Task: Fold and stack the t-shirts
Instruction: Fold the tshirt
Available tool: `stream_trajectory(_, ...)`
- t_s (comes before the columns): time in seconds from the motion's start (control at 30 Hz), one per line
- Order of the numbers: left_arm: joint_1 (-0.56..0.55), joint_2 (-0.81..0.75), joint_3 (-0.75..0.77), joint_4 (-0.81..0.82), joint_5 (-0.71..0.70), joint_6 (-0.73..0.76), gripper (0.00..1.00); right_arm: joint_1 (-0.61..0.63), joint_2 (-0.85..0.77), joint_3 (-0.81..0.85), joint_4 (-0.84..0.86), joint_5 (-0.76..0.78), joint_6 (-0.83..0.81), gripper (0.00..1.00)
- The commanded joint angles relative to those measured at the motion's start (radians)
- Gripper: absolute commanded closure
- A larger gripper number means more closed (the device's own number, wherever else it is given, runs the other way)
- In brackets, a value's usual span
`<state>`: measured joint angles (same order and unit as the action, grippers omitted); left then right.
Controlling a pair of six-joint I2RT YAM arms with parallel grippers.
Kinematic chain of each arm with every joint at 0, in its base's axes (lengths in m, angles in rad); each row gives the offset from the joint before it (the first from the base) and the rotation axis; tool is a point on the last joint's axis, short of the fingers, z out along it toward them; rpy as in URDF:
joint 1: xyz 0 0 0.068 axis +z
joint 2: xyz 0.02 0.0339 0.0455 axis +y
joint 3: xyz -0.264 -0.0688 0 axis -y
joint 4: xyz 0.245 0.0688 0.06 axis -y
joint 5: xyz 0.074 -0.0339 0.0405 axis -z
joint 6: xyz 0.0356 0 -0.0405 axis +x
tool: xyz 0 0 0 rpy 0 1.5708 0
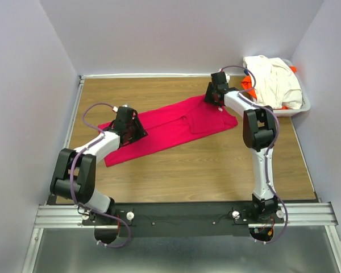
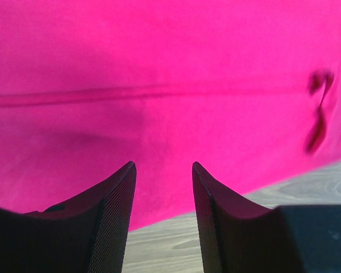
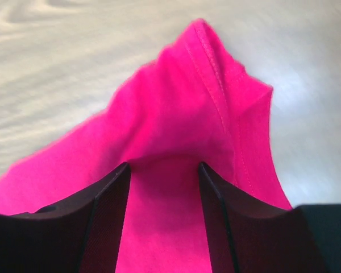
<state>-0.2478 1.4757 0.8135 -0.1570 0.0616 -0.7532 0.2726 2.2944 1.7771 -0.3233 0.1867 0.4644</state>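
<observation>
The crimson-pink t-shirt [image 1: 170, 128] lies lengthwise across the tabletop [image 1: 216, 165], probably so that each arm can work one end. The left claw [image 2: 162, 166] hovers apart over its near edge. The right claw [image 3: 163, 166] straddles a raised hem corner, and I cannot tell whether it pinches. The cream-white shirt [image 1: 273, 79] and orange shirt [image 1: 247, 85] wait in the basket [image 1: 304, 105]. No writing is readable.
</observation>
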Motion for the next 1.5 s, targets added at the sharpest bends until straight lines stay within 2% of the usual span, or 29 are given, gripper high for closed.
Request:
stream_trajectory(0.0,-0.050,0.067,0.032,0.017,-0.054,-0.021,0.48,0.002,0.109,0.139,-0.095,-0.105,-0.056,0.41)
stream_trajectory(0.17,-0.093,0.121,0.033,0.019,-0.129,-0.037,0.49,0.004,-0.001,0.098,-0.097,-0.044,-0.056,0.29)
stream_trajectory(0.4,-0.171,0.189,0.018,0.024,-0.178,-0.063,0.51,0.004,-0.222,-0.100,-0.102,0.060,0.012,0.29)
stream_trajectory(0.5,-0.197,0.187,0.016,0.020,-0.181,-0.071,0.52,0.004,-0.277,-0.204,-0.100,0.046,0.045,0.35)
stream_trajectory(0.6,-0.238,0.176,0.016,0.010,-0.177,-0.083,0.53,0.004,-0.296,-0.289,-0.100,0.036,0.066,0.50)
stream_trajectory(0.7,-0.297,0.164,0.015,-0.010,-0.171,-0.090,0.53,0.004,-0.274,-0.329,-0.100,0.053,0.062,0.56)
stream_trajectory(0.77,-0.341,0.152,0.012,-0.029,-0.172,-0.094,0.53,0.004,-0.254,-0.332,-0.100,0.063,0.051,0.57)
stream_trajectory(0.97,-0.461,0.138,0.019,-0.052,-0.135,-0.103,0.54,-0.022,-0.124,-0.222,-0.102,0.103,-0.003,0.56)
stream_trajectory(1.17,-0.625,0.260,0.152,-0.032,-0.066,-0.052,0.56,-0.032,0.051,-0.015,-0.112,0.093,-0.102,0.56)
stream_trajectory(1.27,-0.650,0.308,0.222,-0.013,-0.014,-0.017,0.56,-0.033,0.117,0.083,-0.123,0.065,-0.136,0.54)
stream_trajectory(1.37,-0.648,0.322,0.312,0.005,0.003,0.024,0.54,-0.032,0.198,0.244,-0.128,-0.041,-0.184,0.50)
stream_trajectory(1.47,-0.630,0.301,0.374,-0.004,-0.015,0.072,0.48,-0.023,0.249,0.326,-0.132,-0.125,-0.208,0.40)
